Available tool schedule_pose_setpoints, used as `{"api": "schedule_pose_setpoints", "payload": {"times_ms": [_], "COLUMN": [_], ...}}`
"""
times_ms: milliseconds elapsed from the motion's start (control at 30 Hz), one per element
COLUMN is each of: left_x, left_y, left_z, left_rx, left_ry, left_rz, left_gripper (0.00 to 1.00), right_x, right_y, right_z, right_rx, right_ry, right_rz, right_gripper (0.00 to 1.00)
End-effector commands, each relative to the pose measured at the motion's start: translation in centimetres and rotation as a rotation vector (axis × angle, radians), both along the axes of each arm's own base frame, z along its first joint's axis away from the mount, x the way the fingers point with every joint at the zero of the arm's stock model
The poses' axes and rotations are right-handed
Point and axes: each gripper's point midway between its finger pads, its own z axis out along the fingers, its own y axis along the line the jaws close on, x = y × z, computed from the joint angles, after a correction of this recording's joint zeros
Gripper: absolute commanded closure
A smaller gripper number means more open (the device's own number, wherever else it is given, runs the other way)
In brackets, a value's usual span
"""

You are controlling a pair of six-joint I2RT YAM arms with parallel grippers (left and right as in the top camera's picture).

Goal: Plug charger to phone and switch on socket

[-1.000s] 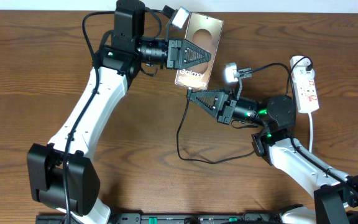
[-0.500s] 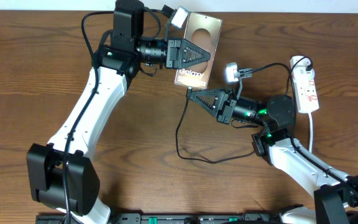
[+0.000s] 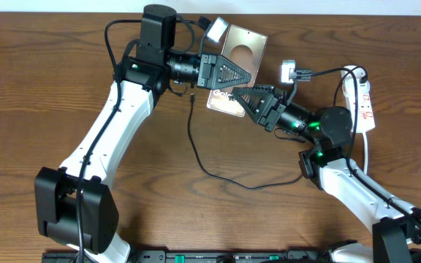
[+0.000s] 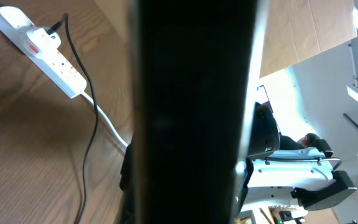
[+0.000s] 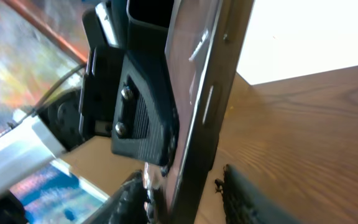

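From overhead we see the left gripper (image 3: 245, 73) at the table's (image 3: 42, 88) 12 o'clock, its jaws pressed together on the phone (image 3: 238, 40), which is held tilted off the wood with the lettered end towards 6 o'clock; the right wrist view shows the phone (image 5: 207, 93) edge-on with a black finger of the left gripper (image 5: 142, 112) flat against its face; the right gripper (image 3: 238, 92) comes in from 4 o'clock of the phone and meets its lower edge, and its fingers (image 5: 132, 198) stand spread, one on each side of that edge, pinching nothing we can make out; the charger cable (image 3: 196, 157) climbs to a free end left of the phone, loops down through the middle of the table and sweeps off towards 4 o'clock under the right arm; its tip is not in the port; the white power strip (image 3: 362, 98) lies at the table's 3 o'clock, well apart from the phone, with a black plug (image 4: 50, 38) in it and its white cord (image 4: 112, 129) trailing away.
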Motion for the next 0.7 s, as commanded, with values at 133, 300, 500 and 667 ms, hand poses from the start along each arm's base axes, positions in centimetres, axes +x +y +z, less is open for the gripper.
{"api": "schedule_pose_setpoints", "payload": {"times_ms": [133,300,500,667], "left_x": [2.2,6.3,7.8,7.7], "left_y": [0.8,4.3,10.1,15.3], "left_z": [-0.4,-5.4,-11.1,-13.8], "left_rx": [0.063,0.306,0.620,0.807], "left_ry": [-0.042,0.054,0.141,0.221], "left_rz": [0.137,0.436,0.673,0.811], "left_gripper": [0.93,0.93,0.92,0.93], "right_x": [-0.4,-1.3,-1.7,-1.5], "right_y": [0.6,0.3,-1.0,-1.4], "right_z": [-4.4,-10.3,-15.2,-16.2], "right_rx": [-0.164,-0.326,-0.464,-0.580], "right_ry": [0.073,0.222,0.391,0.478], "right_rz": [0.060,0.083,0.011,-0.026], "right_gripper": [0.34,0.21,0.18,0.23]}}
